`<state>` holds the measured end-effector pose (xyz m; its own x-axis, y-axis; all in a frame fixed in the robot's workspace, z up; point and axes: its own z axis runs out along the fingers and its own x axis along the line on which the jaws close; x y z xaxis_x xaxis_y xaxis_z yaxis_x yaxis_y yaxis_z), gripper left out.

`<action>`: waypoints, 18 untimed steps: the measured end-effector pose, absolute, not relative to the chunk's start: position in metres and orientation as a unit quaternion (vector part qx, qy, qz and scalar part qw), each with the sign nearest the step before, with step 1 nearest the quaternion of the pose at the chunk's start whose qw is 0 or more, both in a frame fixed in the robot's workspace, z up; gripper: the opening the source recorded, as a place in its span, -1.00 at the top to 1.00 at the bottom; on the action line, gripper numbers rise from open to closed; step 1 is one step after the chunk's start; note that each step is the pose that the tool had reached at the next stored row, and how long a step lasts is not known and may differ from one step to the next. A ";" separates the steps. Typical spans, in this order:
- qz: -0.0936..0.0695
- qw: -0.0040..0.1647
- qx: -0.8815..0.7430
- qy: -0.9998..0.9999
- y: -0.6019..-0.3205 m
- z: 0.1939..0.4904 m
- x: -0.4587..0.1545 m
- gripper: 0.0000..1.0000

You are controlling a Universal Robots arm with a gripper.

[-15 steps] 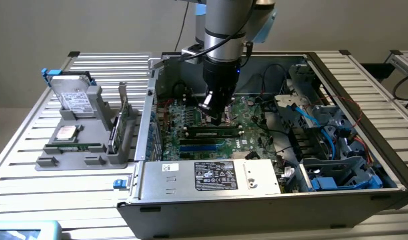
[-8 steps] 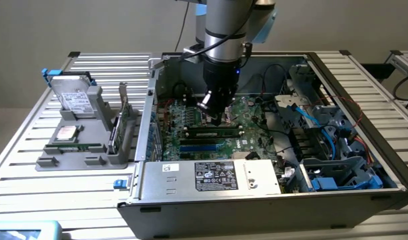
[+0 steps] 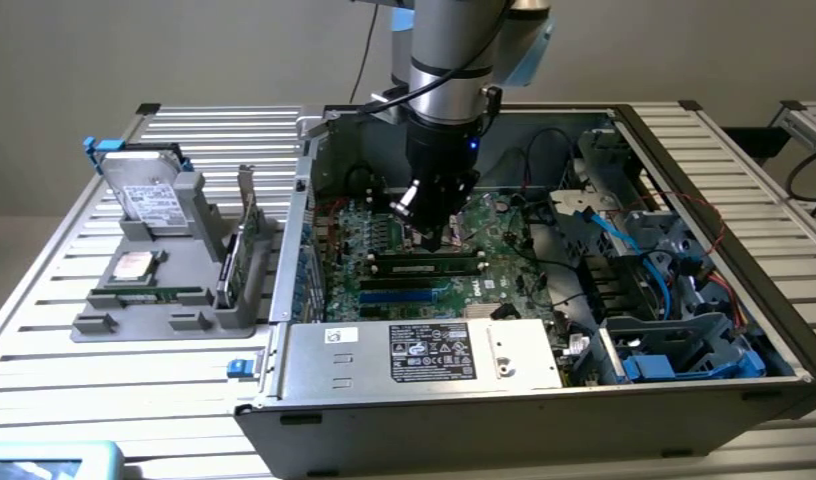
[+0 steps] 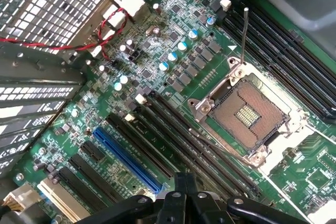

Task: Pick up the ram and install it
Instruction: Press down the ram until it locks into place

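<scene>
1. Far left: one grey holder (image 3: 101,322) rests on the slatted table (image 3: 35,380). It carries one silver hard drive (image 3: 152,195), one square processor chip (image 3: 133,265), one upright expansion card (image 3: 248,235), and one narrow green stick (image 3: 148,296) along its near edge.
2. Centre: one open computer case (image 3: 381,430) exposes the green motherboard (image 3: 381,245).
3. One gripper (image 3: 435,238) hangs inside the case over the motherboard. Its fingers are fully closed and hold nothing. In the wrist view the closed gripper (image 4: 185,182) sits above the black slots beside the empty processor socket (image 4: 247,111).
4. The ram (image 3: 428,267) stands on edge in a motherboard slot, just on the near side of the fingertips. Contact between the two cannot be confirmed.
5. The ram's long axis runs left to right, parallel to the blue slot (image 3: 401,290) nearer the camera.
6. Right: one blue-trimmed drive cage (image 3: 675,345) occupies the near right corner of the case.
</scene>
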<state>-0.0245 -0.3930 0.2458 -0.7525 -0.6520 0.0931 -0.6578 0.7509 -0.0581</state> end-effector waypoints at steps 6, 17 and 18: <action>0.043 0.034 0.313 -0.948 -0.393 0.246 -0.025 0.79; 0.040 0.036 0.246 -0.968 -0.393 0.246 -0.025 0.79; 0.040 0.037 0.239 -0.969 -0.393 0.246 -0.025 0.79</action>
